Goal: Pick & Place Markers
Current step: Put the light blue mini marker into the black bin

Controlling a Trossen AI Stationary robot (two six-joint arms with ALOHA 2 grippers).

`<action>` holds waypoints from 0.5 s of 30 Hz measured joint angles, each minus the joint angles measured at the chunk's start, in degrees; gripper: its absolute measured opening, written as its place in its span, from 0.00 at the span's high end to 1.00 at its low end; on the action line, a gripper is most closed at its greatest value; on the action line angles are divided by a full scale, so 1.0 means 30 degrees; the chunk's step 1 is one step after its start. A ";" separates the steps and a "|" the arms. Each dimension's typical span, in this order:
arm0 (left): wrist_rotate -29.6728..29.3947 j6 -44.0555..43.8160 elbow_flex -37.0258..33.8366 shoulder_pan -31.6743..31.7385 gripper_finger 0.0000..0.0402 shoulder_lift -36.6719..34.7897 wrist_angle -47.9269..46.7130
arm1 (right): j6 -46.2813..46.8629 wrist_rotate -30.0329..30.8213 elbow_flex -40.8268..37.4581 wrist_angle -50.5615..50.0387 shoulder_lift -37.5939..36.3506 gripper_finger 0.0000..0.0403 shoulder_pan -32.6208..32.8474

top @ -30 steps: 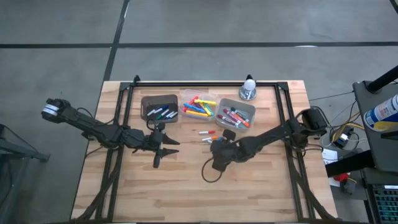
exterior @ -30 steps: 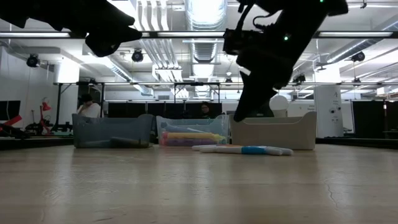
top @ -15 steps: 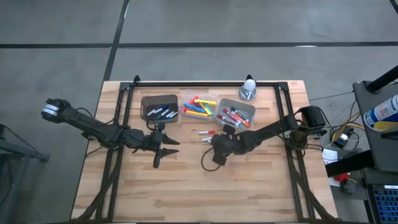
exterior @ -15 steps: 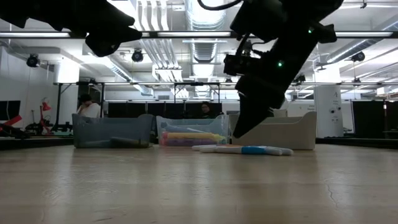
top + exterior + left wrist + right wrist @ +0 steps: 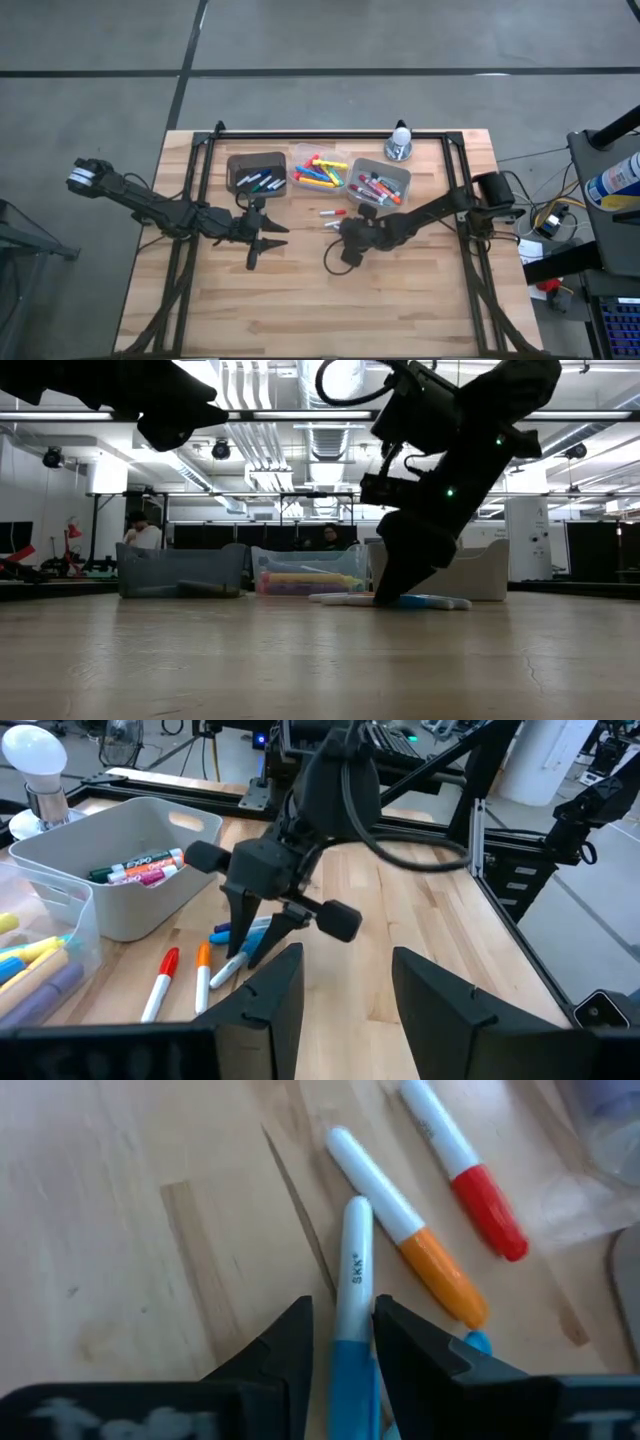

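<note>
The wooden table carries three small bins in a row near its far edge: a dark bin holding a few markers, a clear bin with yellow, orange and pink markers, and a grey bin with white-bodied markers. A light bulb stands just behind the grey bin.

The left arm waits over the left half of the table, its left claw released and holding nothing, fingers spread apart above bare wood, in front of the dark bin.

The right arm reaches in from the table's right side, and the right claw is down at the table surface just in front of the grey bin. Its two fingers sit either side of a blue-capped marker lying flat on the wood, the white body pointing away from the claw; whether the fingers already press on it cannot be told.

Just beside lie an orange-capped marker and a red-capped marker, roughly parallel, loose on the table.
</note>
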 joint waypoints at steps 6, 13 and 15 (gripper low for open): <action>-0.0002 0.0003 0.0000 0.0003 0.63 0.0000 0.0005 | 0.0174 -0.0206 0.0060 0.0187 0.0444 0.76 -0.0038; -0.0002 0.0000 0.0000 0.0005 0.63 0.0000 0.0007 | 0.0667 -0.2341 0.0452 0.0136 0.0481 0.87 -0.0103; -0.0002 -0.0028 0.0000 0.0006 0.63 0.0000 0.0007 | 0.0660 -0.2473 0.0570 0.0136 0.0495 0.90 -0.0103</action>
